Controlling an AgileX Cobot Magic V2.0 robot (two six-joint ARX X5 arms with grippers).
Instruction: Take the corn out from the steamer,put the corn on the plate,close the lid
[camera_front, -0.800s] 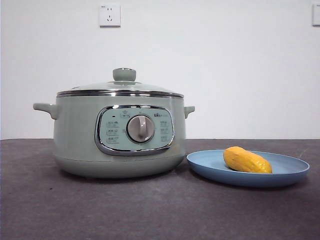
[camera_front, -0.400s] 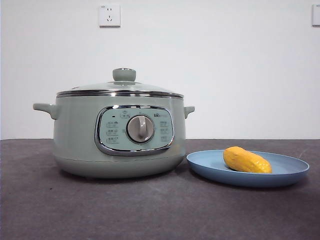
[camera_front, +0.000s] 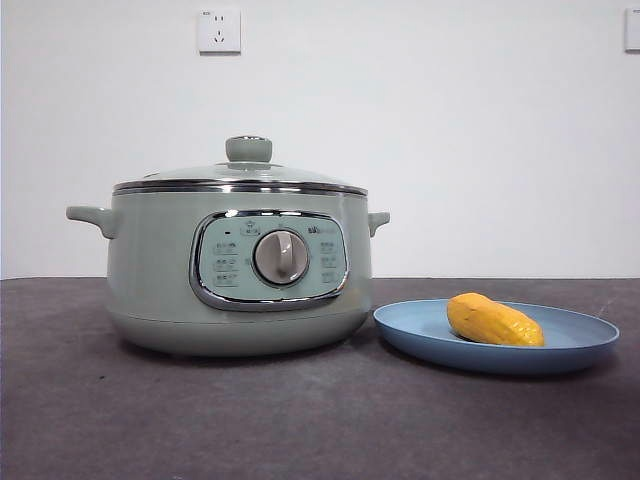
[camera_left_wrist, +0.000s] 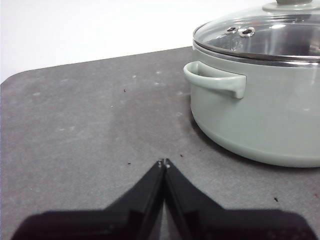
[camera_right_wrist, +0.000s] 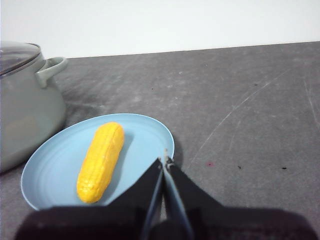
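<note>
Right end effector (camera_right_wrist: 165, 161) closed beside corn (camera_right_wrist: 101, 161) lying lengthwise on plate (camera_right_wrist: 50, 165).

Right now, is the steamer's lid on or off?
On. The lid sits level on the steamer, its steel rim flush all round.

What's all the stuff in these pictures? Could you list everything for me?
steamer: one, pale sage green, on the dark table beside the plate.
lid: one, glass with steel rim and green knob, closed on the steamer.
plate: one, light blue, on the table next to the steamer.
corn: one, yellow-orange, lying on the plate.
table: one, dark grey.
socket: one, white, on the wall behind.
left end effector: one, black, shut, near the steamer's handle.
right end effector: one, black, shut, at the plate's edge.
</note>
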